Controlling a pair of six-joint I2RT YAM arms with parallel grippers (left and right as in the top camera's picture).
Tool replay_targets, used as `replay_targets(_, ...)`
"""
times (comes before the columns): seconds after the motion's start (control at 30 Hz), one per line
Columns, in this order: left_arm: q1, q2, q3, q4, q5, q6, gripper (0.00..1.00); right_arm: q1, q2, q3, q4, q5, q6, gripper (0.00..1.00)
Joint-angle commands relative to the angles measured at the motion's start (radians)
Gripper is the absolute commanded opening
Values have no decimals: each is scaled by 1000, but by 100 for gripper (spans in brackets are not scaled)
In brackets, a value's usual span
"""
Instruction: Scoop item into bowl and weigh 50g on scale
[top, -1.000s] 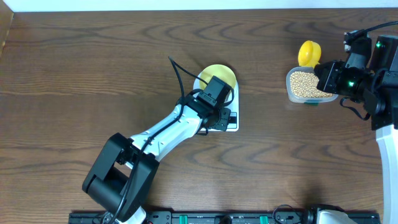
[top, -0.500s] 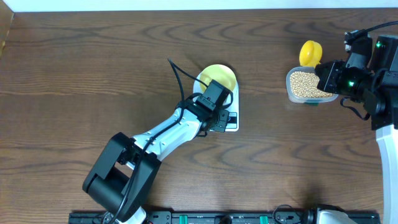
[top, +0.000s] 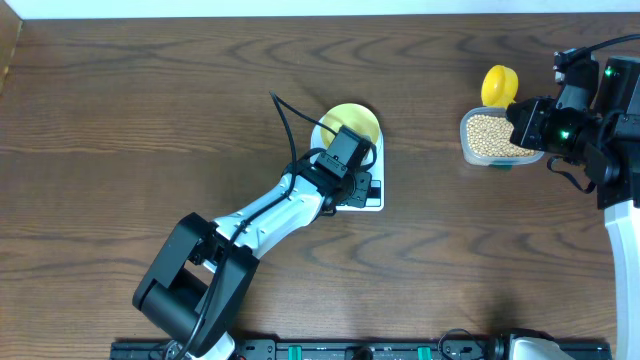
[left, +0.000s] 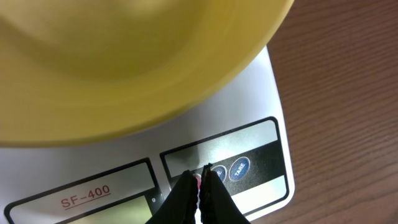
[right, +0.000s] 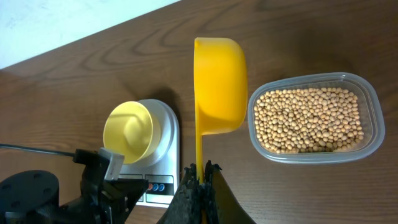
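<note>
From above, the left arm (top: 285, 205) lay stretched across the tabletop (top: 130, 90) to the front of the white kitchen scale (top: 376, 165). The pale yellow bowl (top: 352, 118) sat on its platform. Well apart to the right stood the clear tub (top: 465, 140) of soybeans (top: 488, 133), with the yellow scoop (top: 497, 84) just beside it. The step in hand looked like switching on or zeroing the scale under the empty bowl. Doing it well would call for a short, straight press on one button alone, with no leaning on the platform or nudging of the bowl, then a lift clear before any reading is trusted. In the left wrist view the left pincer (left: 200, 180) was closed to a point, tips together and holding nothing. It rested on the red button (left: 196, 180), near the blue TARE button (left: 240, 168). Whether the button was pressed home could not be told, and the display was cut off at the frame's edge. In the right wrist view the right pincer (right: 200, 171) was clamped on the scoop's handle, with the cup held out between scale and tub. No beans showed in the scoop, and the bowl looked empty.
</note>
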Motion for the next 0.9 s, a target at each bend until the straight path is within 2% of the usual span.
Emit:
replay_targets(0.0,-3,30,-5,-5,-24,9,7,-3,-7,12,3,1,7,1)
replay_targets(0.87,-2,68,-5,-42,-79,8,7,-3,-7,12,6,1,8,1)
